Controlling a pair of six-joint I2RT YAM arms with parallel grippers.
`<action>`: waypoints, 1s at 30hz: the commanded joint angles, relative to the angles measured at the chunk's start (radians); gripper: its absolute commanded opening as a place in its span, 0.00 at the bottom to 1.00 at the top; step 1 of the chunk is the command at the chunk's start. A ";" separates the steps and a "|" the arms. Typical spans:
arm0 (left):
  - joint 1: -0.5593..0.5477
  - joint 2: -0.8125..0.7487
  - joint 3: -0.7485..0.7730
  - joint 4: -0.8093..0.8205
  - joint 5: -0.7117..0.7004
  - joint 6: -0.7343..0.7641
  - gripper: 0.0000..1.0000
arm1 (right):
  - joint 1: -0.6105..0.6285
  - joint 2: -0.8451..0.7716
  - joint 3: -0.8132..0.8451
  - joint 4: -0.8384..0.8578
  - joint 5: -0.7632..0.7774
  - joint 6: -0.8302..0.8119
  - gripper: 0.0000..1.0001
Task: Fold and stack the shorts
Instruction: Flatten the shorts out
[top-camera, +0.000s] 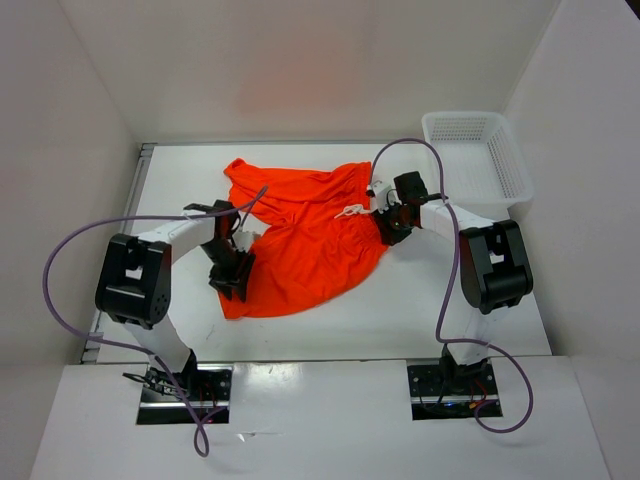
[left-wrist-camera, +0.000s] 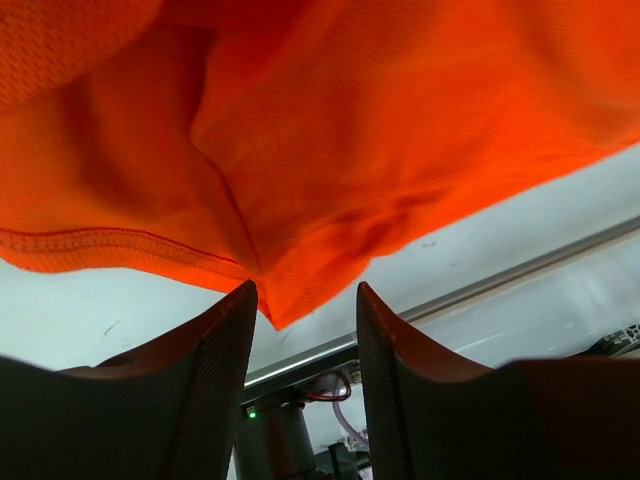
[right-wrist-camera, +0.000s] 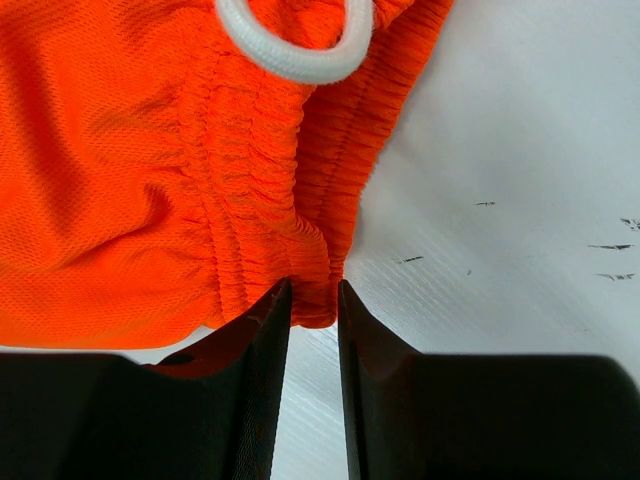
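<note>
The bright orange thin-fabric shorts (top-camera: 305, 235) are lying on the white surface (top-camera: 420, 310), a white plastic mesh basket (top-camera: 478, 160) sitting at their two o'clock. The right gripper (right-wrist-camera: 314, 295) is holding its jaws slightly apart at the gathered waistband at three o'clock; the left gripper (left-wrist-camera: 305, 300), at eight o'clock, is holding its jaws apart, a hem corner dipping between them.
</note>
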 joint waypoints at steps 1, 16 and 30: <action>0.003 0.049 -0.019 0.018 -0.044 0.004 0.52 | 0.013 -0.038 0.007 0.013 0.005 -0.005 0.30; 0.003 0.138 0.046 -0.029 0.074 0.004 0.21 | 0.013 -0.038 0.007 0.013 0.005 -0.005 0.30; 0.003 0.101 0.112 -0.057 0.012 0.004 0.37 | 0.013 -0.029 -0.003 0.013 0.005 -0.005 0.33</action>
